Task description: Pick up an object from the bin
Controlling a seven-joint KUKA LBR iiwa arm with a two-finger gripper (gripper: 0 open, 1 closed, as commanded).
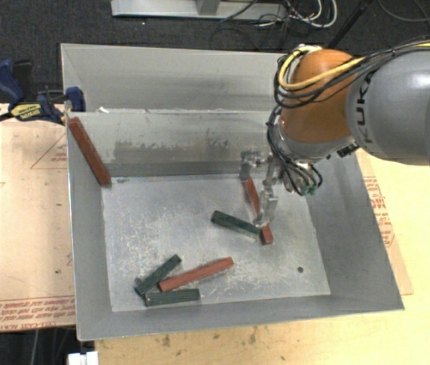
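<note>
Gripper [261, 213] is hanging right at the reddish-brown stick [253, 195], mid-right of the bin [85, 242], w/ a dark green stick [234, 222] touching its lower end. Can't tell if it's clamping or released tbh. Stick's looking light, stiff, prob not fragile, so I'm thinking pinch across the narrow sides near the middle.
</note>
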